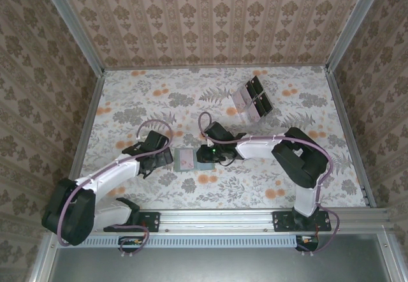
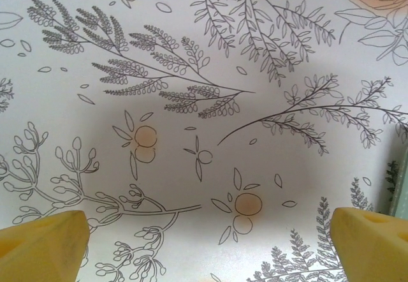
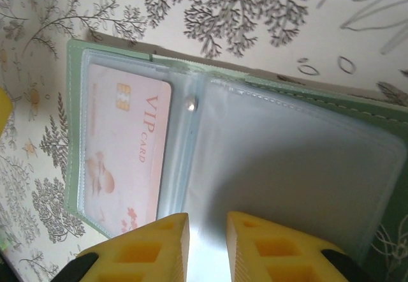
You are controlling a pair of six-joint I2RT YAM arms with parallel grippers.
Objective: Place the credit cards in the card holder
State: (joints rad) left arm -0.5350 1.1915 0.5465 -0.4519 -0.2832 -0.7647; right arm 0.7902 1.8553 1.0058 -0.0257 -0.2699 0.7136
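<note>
The table (image 1: 127,97) had lots of free room at the back left. The rack (image 1: 252,98) blocked the back right. In the middle, the card holder (image 1: 186,159) lay between the left gripper (image 1: 167,159) and right gripper (image 1: 205,157)

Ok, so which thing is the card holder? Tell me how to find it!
Look at the flowery table, near its middle. The card holder lies open and flat there, just under the right gripper. It is pale green with clear pockets and a pink VIP card inside, not like the see-through rack with dark squares farther back.
</note>
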